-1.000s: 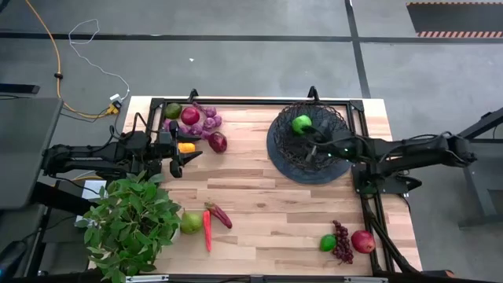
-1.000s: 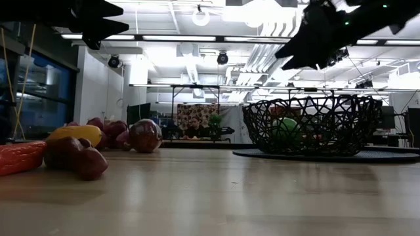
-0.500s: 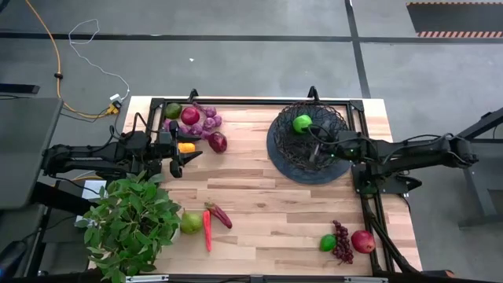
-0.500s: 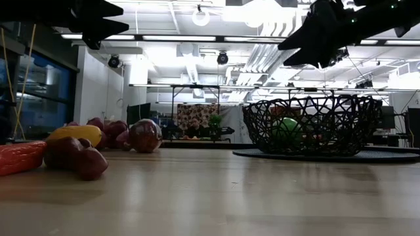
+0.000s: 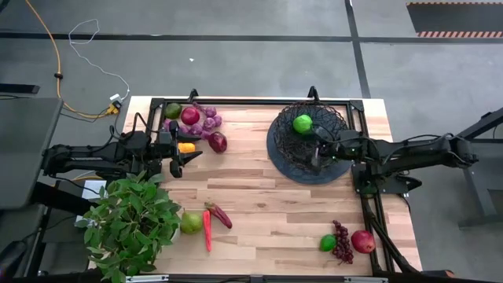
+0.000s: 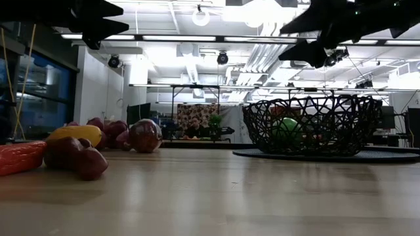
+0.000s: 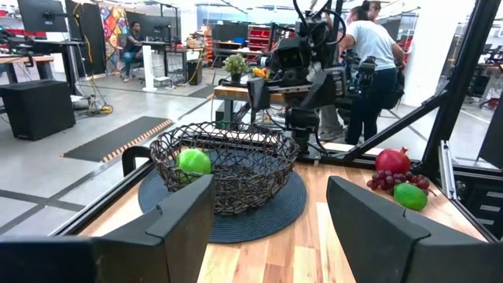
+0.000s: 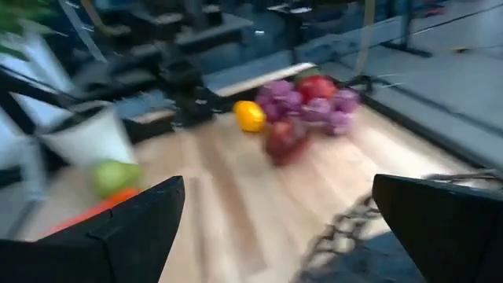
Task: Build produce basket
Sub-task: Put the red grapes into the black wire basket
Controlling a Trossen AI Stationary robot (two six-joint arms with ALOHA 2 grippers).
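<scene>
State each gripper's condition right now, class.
Left gripper: open, empty, by the fruit pile.
Right gripper: open, empty, over the wire basket.

Lighting: bright, even, from overhead ceiling fixtures (image 6: 200, 16), which flare white in the low view. Shadows: faint and soft on the wooden table (image 5: 259, 196) in the high view. Silhouettes: both arms read as black shapes against the lit ceiling in the low view. Focus: low view foreground tabletop soft; left wrist view sharp on the wire basket (image 7: 224, 161). Blur: right wrist view smeared throughout, with the purple onion bunch (image 8: 310, 106) indistinct.
</scene>
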